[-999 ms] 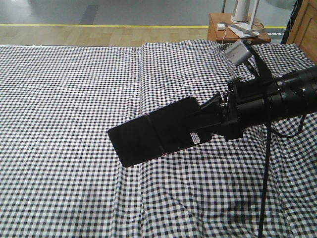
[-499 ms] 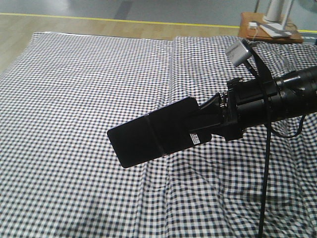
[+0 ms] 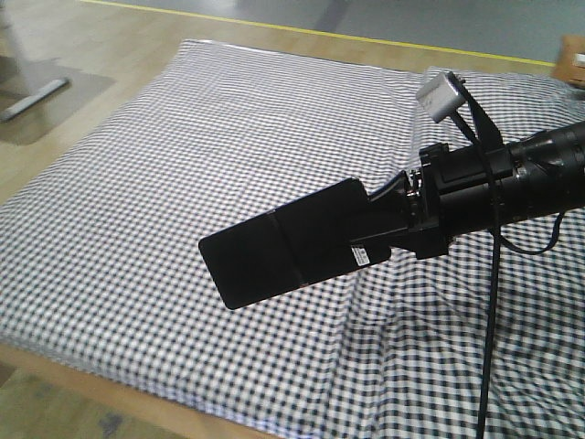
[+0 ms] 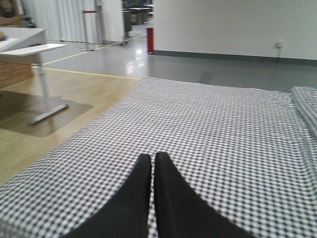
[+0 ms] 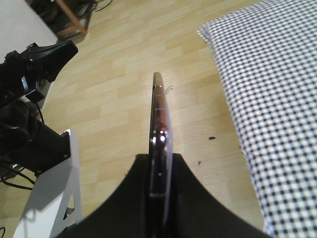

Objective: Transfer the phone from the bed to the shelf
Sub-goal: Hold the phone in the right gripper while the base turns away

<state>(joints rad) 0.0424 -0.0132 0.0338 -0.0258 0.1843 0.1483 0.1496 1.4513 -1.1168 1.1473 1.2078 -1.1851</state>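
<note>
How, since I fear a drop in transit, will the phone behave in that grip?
Probably stiff: the phone juts far beyond the right gripper without sagging. Likely slippery: glossy edge, pinched by the fingers at one end only. Possibly fragile: thin body, and bare wooden floor is close by.

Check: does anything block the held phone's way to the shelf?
Cannot tell fully: the shelf shows in no view. The phone is clamped in the right gripper above the bed, with nothing visible against it.

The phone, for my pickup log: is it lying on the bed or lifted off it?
Lifted off: the right gripper holds the phone in the air above the bed.
</note>
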